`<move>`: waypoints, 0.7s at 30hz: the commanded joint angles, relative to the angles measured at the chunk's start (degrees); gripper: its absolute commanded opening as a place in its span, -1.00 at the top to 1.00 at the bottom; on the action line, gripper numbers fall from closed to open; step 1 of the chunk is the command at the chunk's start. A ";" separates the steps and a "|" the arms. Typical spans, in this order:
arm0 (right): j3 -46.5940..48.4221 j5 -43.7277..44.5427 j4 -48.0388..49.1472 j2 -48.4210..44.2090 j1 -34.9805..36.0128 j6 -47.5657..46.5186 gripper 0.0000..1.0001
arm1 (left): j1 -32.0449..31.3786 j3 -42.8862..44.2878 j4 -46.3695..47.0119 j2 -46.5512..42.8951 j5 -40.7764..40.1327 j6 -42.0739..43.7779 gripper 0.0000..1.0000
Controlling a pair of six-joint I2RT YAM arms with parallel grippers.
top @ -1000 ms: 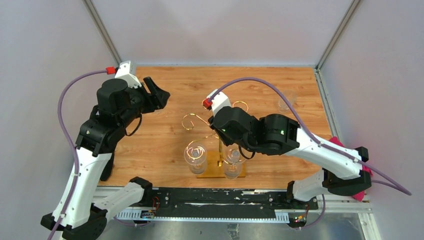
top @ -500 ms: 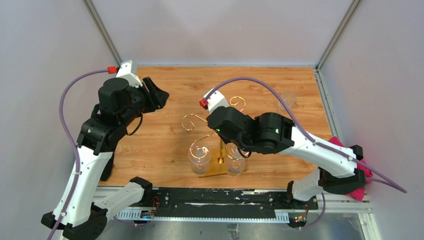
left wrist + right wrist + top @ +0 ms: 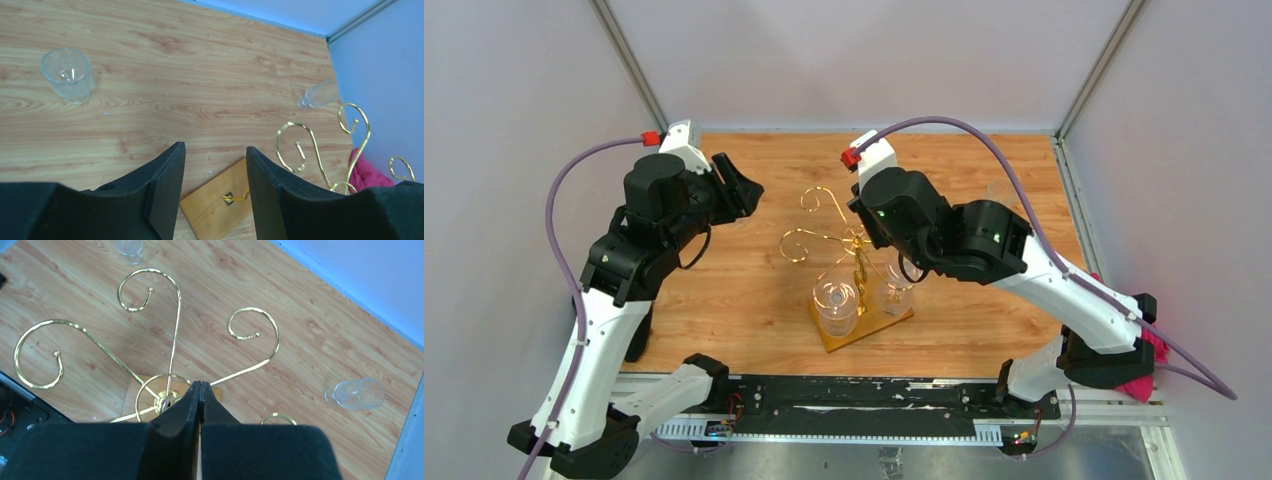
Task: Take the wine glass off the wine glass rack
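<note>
The gold wine glass rack [image 3: 824,235] stands mid-table on its wooden base [image 3: 879,325], which sits askew. Two wine glasses [image 3: 836,303] [image 3: 894,295] hang bowl-down from its arms. My right gripper [image 3: 864,245] is over the rack's top. Its jaws are pressed together, their tips [image 3: 200,383] beside the hub [image 3: 165,401] where the scroll arms meet, and nothing shows between them. My left gripper [image 3: 744,190] hovers open at the far left, away from the rack. Between its fingers [image 3: 215,150] I see only the rack's base [image 3: 220,202].
A clear glass [image 3: 66,75] stands on the table at the left. Another clear glass [image 3: 999,200] stands upright at the far right. A pink cloth [image 3: 1149,375] lies off the table's right edge. Grey walls close in the table.
The right arm swung towards the far side and its jaws closed fully. The rack turned and shifted with it, and its base now sits askew. The left gripper narrowed slightly.
</note>
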 commanded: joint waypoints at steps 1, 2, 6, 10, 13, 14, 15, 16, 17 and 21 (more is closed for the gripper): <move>-0.92 -2.96 1.93 0.05 -1.70 -0.48 1.00 | -0.24 0.56 0.91 0.29 -0.52 1.08 -0.07; -0.95 -3.48 2.04 0.13 -1.68 -0.17 1.00 | -0.24 0.44 0.91 0.28 -0.54 1.02 -0.07; -1.28 -6.15 2.43 -0.43 -1.64 1.05 0.47 | -0.24 0.43 0.93 0.20 -0.54 0.97 -0.07; -3.45 -11.09 4.50 -1.86 -1.60 1.47 0.12 | -0.24 0.58 0.91 0.12 -0.54 0.77 -0.08; -5.11 -11.55 4.18 -1.94 -1.60 2.25 0.08 | -0.24 0.59 0.91 0.17 -0.16 0.58 -0.08; -5.87 -11.57 4.21 -2.03 -1.59 2.63 0.08 | -0.24 0.50 0.91 0.13 -0.12 0.51 -0.08; -6.72 -11.56 4.29 -2.12 -1.64 2.84 0.08 | -0.24 0.49 0.91 0.04 -0.11 0.49 -0.08; -7.91 -11.34 4.52 -2.28 -1.60 2.91 0.08 | -0.24 0.54 0.91 -0.02 -0.15 0.49 -0.08; -8.71 -10.85 4.67 -2.39 -1.64 2.99 0.08 | -0.24 0.51 0.91 -0.11 -0.19 0.41 -0.08; -10.72 -9.20 4.98 -2.57 -1.64 3.46 0.13 | -0.24 0.69 0.91 -0.13 0.06 0.40 -0.08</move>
